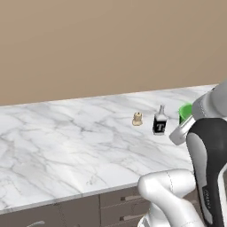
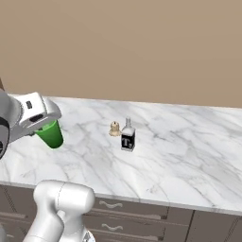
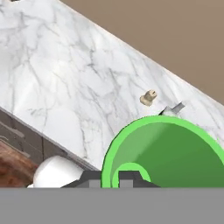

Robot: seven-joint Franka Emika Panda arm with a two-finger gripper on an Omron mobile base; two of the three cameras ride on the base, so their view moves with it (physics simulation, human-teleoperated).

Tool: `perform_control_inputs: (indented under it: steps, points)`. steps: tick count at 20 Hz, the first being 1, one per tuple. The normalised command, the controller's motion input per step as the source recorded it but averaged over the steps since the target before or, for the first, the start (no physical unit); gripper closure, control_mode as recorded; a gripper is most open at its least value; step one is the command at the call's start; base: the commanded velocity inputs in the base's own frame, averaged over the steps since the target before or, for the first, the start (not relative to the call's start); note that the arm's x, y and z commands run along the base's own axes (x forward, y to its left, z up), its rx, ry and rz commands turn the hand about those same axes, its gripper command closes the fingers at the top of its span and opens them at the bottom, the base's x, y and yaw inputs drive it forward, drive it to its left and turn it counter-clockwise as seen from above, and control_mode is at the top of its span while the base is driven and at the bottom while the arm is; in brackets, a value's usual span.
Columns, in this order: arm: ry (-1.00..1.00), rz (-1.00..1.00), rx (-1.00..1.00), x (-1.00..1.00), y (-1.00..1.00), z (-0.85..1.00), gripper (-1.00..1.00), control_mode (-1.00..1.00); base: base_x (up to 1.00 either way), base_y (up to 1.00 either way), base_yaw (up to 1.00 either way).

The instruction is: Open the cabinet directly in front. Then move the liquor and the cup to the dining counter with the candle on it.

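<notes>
Marble surface (image 2: 189, 142) already bore the liquor (image 2: 127, 137) beside the candle (image 2: 114, 128), while the claw (image 3: 111, 178), clamped on the cup's (image 2: 51, 133) rim, held it to set nearby.

The dining counter (image 1: 66, 146) runs long beneath a tan wall, its white marble top veined in grey, with grey drawer fronts (image 2: 127, 212) below. The liquor (image 1: 159, 121) stands upright on it, a small beige candle (image 1: 138, 119) just beside the bottle.
</notes>
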Motion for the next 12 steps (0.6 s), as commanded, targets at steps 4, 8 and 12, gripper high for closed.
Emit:
perform_control_inputs:
  steps: [4,8,12]
  points:
    - [0.12,-0.12,0.0,0.34,0.12,-0.27,1.0,-1.0,0.0,0.0,0.0]
    - [0.12,-0.07,0.01,0.46,0.01,-0.36,1.0,-1.0,0.0,0.0,0.0]
    - [0.11,-0.05,0.02,0.51,0.02,-0.4,1.0,-1.0,0.0,0.0,0.0]
